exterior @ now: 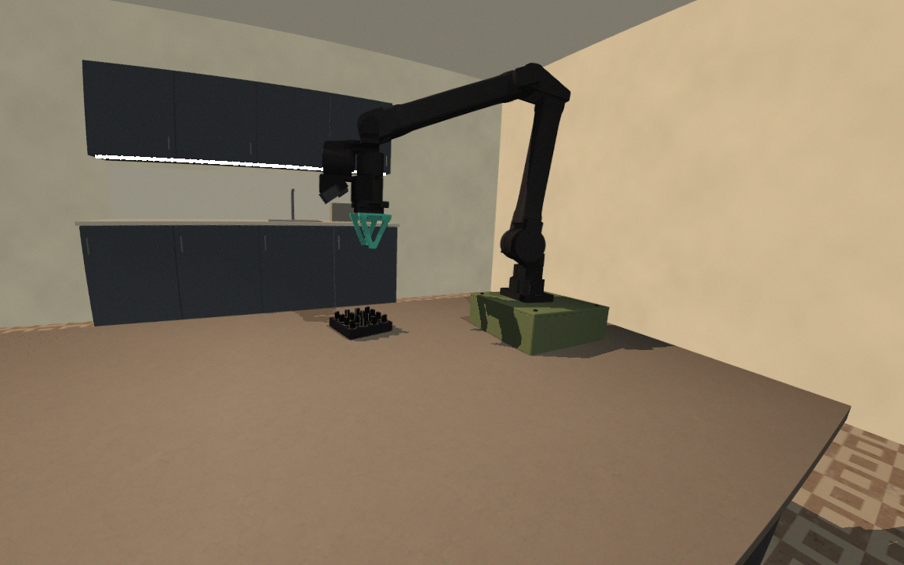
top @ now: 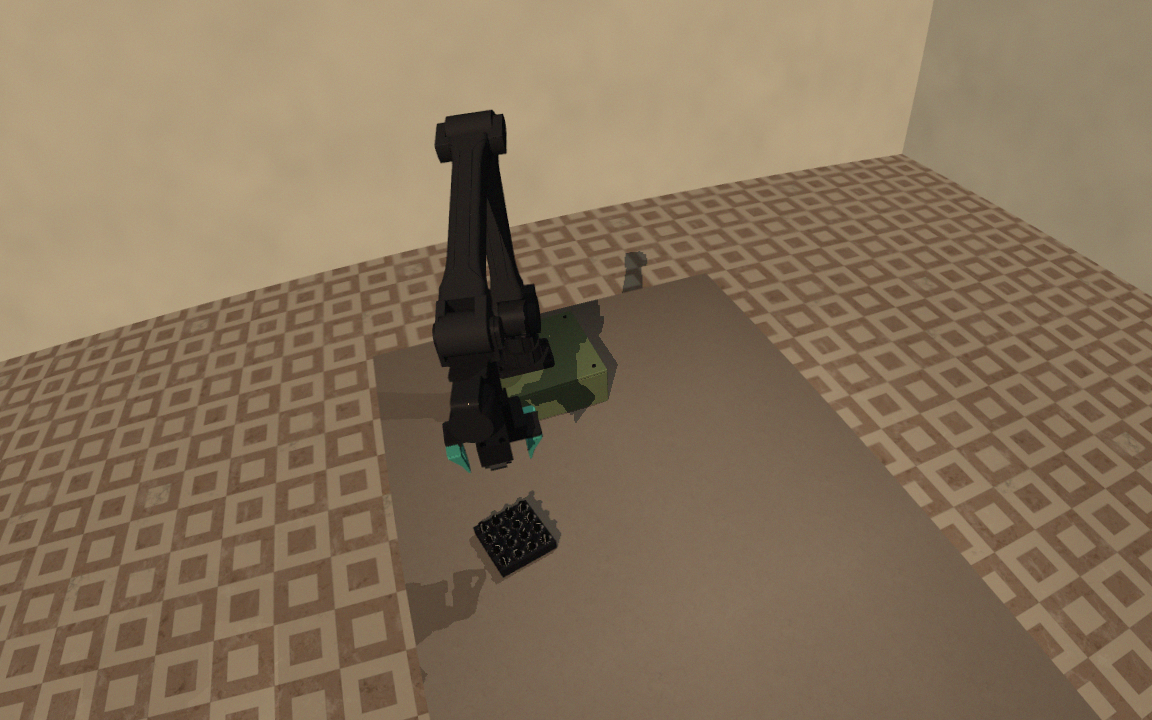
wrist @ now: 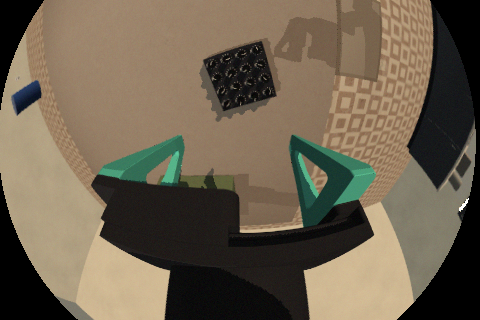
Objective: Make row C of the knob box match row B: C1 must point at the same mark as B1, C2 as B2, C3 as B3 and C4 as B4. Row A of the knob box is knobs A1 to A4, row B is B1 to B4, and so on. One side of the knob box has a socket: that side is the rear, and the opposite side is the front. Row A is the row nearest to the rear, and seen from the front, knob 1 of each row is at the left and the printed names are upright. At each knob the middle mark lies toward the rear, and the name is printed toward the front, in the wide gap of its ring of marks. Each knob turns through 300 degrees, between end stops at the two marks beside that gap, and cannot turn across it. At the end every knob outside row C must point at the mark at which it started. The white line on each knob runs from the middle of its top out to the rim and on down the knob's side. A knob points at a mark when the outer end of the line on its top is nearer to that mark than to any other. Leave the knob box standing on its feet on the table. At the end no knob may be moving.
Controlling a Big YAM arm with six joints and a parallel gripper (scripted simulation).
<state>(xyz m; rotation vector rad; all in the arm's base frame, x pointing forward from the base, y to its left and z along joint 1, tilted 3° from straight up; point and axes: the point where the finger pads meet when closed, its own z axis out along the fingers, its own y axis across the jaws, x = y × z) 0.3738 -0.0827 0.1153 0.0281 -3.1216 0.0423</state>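
Observation:
The black knob box (top: 516,538) (exterior: 360,326) (wrist: 240,76) stands flat on the table, turned at an angle. Its knobs stand up in four rows of four. White lines and rings of marks show faintly in the wrist view, but the printed names, the socket and the exact mark each knob points at are too small to read. My gripper (top: 499,454) (exterior: 369,246) (wrist: 236,140) is open, with its green fingers wide apart and nothing between them. It hangs high above the table, well clear of the knobs, and is to the base side of the box in the top view.
The arm stands on a green base block (top: 576,367) (exterior: 567,326) on the brown table (top: 696,537) (exterior: 300,435) (wrist: 125,60). The table's edge runs near the knob box on the left in the top view. Dark kitchen cabinets (exterior: 231,270) stand beyond the table.

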